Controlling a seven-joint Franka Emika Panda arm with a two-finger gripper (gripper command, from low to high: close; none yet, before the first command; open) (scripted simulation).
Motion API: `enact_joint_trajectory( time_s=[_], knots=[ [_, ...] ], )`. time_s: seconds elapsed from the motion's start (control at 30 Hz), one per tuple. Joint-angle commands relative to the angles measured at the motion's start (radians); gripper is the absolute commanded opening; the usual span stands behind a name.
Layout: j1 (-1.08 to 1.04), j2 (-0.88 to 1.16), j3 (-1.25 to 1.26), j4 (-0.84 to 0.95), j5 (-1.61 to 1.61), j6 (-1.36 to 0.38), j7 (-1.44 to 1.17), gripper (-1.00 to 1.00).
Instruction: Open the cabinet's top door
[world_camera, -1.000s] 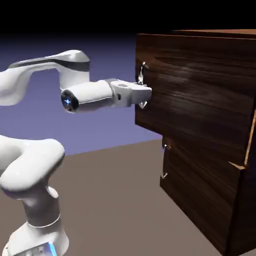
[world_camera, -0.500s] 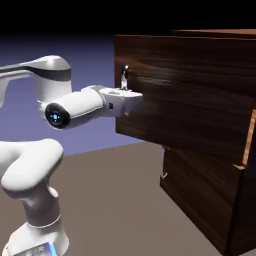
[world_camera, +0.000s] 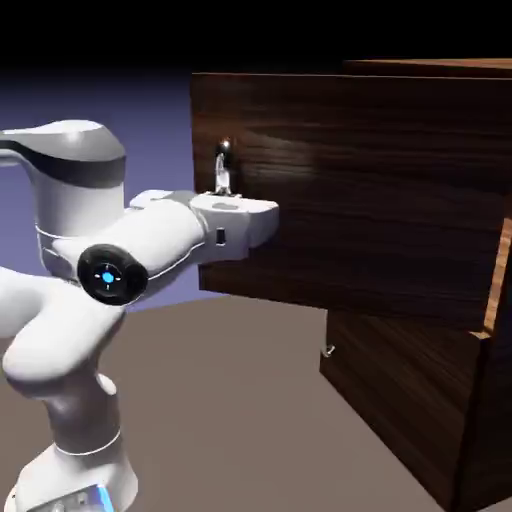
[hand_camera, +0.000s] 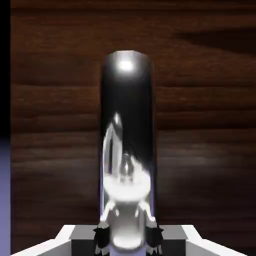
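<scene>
The dark wood-grain cabinet (world_camera: 430, 330) fills the exterior view's right side. Its top door (world_camera: 350, 190) stands pulled out well to the left of the cabinet's front, past the lower panel. My gripper (world_camera: 226, 208) is shut on the door's silver bar handle (world_camera: 222, 165), whose upper end sticks up above the hand. In the hand view the handle (hand_camera: 128, 145) runs up the middle, large and shiny, between my fingertips (hand_camera: 102, 235) at the bottom edge, with the door's wood (hand_camera: 200, 125) behind it.
The shorter lower panel (world_camera: 400, 400) with its small handle (world_camera: 328, 351) stays closed under the opened door. A lighter orange-brown edge (world_camera: 495, 290) shows at the cabinet's right. The brown table top (world_camera: 230, 420) lies between the arm's base and the cabinet.
The top door has come out steadily to the exterior view's left, drawn by my gripper on its handle. The arm has folded back toward its base.
</scene>
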Motion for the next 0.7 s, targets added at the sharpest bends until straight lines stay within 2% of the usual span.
enact_joint_trajectory(
  time_s=[0.0,0.37,0.67],
  knots=[
    [0.019,0.027,-0.036,0.028,-0.029,-0.029,-0.01,-1.0],
    [0.358,0.295,-0.427,0.405,-0.269,-0.363,-0.098,-1.0],
    [0.684,0.374,-0.696,0.681,-0.362,-0.555,-0.114,-1.0]
  ],
)
